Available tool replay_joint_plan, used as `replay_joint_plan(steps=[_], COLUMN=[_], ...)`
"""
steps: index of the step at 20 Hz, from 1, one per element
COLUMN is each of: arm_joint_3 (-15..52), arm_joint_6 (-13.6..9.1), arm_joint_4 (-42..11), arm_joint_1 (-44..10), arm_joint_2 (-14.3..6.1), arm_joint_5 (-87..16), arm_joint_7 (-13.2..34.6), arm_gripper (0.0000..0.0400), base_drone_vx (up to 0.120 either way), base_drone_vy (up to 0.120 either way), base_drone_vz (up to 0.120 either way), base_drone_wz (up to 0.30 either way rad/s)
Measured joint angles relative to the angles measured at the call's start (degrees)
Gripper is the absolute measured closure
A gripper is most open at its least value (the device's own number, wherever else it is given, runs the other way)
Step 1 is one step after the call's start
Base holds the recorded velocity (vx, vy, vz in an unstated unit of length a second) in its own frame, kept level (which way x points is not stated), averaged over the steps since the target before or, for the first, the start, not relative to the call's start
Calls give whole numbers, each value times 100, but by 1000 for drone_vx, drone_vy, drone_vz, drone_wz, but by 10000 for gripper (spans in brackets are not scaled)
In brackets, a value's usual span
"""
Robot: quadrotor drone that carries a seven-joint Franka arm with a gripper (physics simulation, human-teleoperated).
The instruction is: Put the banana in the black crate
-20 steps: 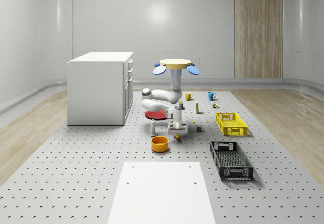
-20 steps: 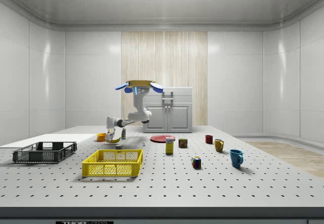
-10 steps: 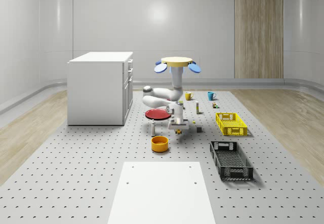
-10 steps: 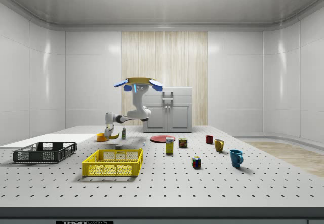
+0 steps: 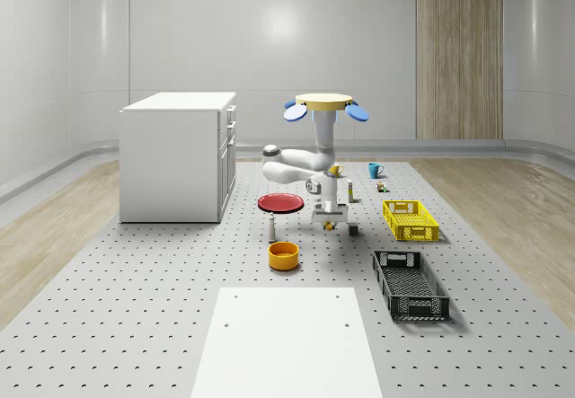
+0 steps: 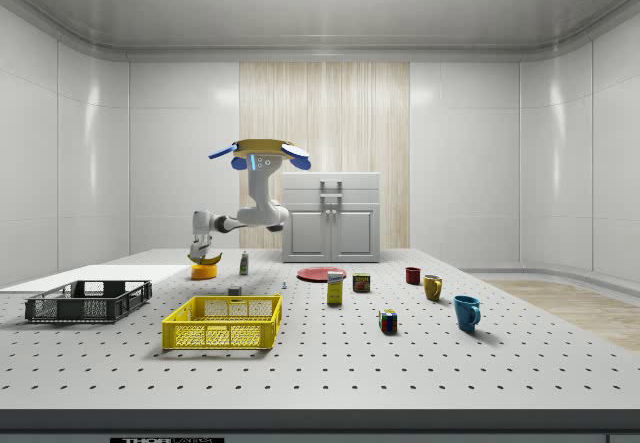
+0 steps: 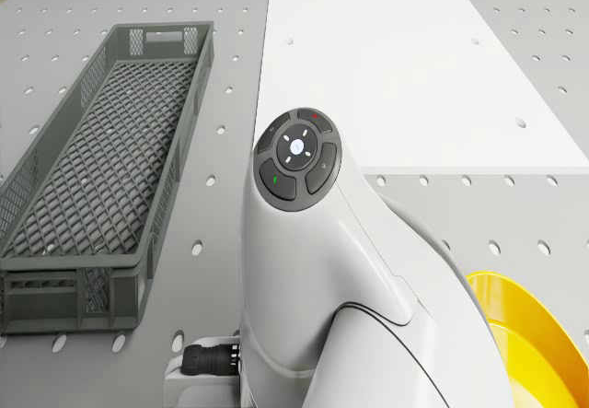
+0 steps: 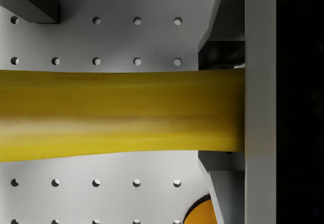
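The drone (image 5: 325, 103) hovered above the desk (image 5: 162, 272), its tool (image 5: 330, 225) clamped on the banana (image 8: 116, 115), held clear for carrying to the black crate (image 5: 410, 283)

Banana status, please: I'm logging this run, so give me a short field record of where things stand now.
banana: held in the pincer, off the table
pincer: shut on the banana, above the table near the orange bowl
drone: hovering above the table, beyond the orange bowl in the whole-scene view
black crate: empty, on the table at the whole-scene view's right
task: banana not yet in crate
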Motion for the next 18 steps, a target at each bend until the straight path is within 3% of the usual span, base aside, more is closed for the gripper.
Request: replay_joint_plan(steps=[4, 18], arm_joint_3=[13, 24], arm_joint_6=[5, 31], arm_joint_4=[-1, -2], arm_joint_1=[-1, -6], arm_joint_2=[-10, -41], arm_joint_5=[15, 35], arm_joint_7=[5, 12], arm_gripper=[207, 207], base_drone_vx=[120, 120], base_drone_vy=[120, 120], base_drone_vz=[110, 14], base_drone_wz=[0, 0])
